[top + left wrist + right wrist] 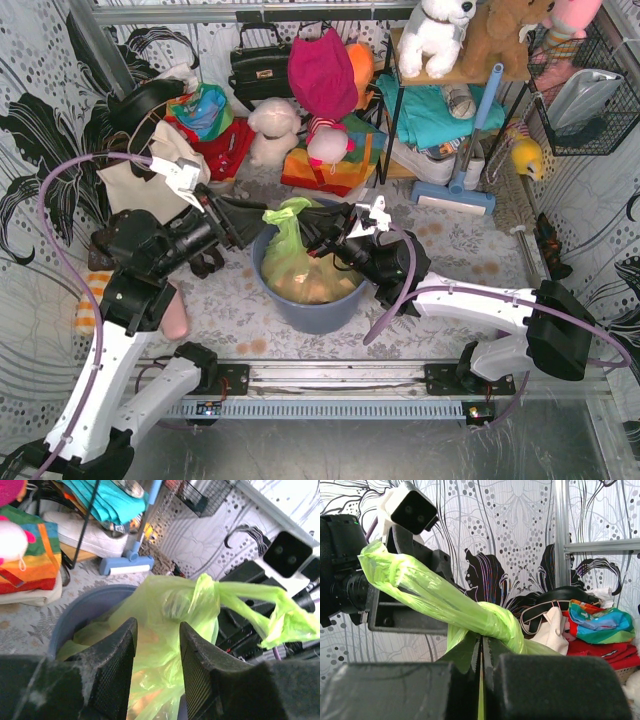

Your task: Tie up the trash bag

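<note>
Fingers apart on left gripper [157, 627], beside knotted trash bag [167, 597]; right gripper [481, 645] fingers clamped on bag plastic.

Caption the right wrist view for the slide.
Right pincer shut on the trash bag just under its knot, the twisted green tail stretching up-left.
</note>
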Tool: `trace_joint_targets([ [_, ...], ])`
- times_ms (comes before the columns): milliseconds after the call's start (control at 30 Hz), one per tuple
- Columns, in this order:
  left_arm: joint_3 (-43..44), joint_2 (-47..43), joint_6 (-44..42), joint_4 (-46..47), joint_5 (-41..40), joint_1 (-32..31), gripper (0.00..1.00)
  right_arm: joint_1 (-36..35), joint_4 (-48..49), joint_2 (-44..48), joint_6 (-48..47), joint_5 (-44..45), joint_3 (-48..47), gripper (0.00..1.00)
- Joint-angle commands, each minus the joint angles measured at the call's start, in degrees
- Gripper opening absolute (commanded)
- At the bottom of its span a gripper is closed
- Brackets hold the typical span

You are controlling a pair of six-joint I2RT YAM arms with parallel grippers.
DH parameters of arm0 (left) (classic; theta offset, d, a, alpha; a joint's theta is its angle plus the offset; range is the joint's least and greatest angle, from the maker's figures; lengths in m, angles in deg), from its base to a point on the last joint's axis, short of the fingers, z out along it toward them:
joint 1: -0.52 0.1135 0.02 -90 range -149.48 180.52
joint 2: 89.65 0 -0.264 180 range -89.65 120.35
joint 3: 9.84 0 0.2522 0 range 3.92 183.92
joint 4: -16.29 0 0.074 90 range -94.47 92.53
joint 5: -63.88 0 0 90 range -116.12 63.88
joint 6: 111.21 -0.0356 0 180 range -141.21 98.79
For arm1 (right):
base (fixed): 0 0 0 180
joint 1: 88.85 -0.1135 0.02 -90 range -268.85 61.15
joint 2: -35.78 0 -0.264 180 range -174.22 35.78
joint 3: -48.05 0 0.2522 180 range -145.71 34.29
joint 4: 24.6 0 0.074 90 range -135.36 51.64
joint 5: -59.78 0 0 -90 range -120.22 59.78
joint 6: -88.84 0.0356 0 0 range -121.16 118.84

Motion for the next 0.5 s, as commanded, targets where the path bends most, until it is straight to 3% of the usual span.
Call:
trace_joint_targets([
  [0, 2.97, 0.52, 2.46, 1.72, -6.94, -0.42, 0.48, 0.26, 3.65, 1.71, 0.06, -1.06, 0.4, 0.0],
  [467, -2.5, 2.81, 5.31, 7.68, 6.33, -0.45, 0.58, 0.28, 3.01, 2.5, -4.45, 1.6, 0.17, 0.0],
])
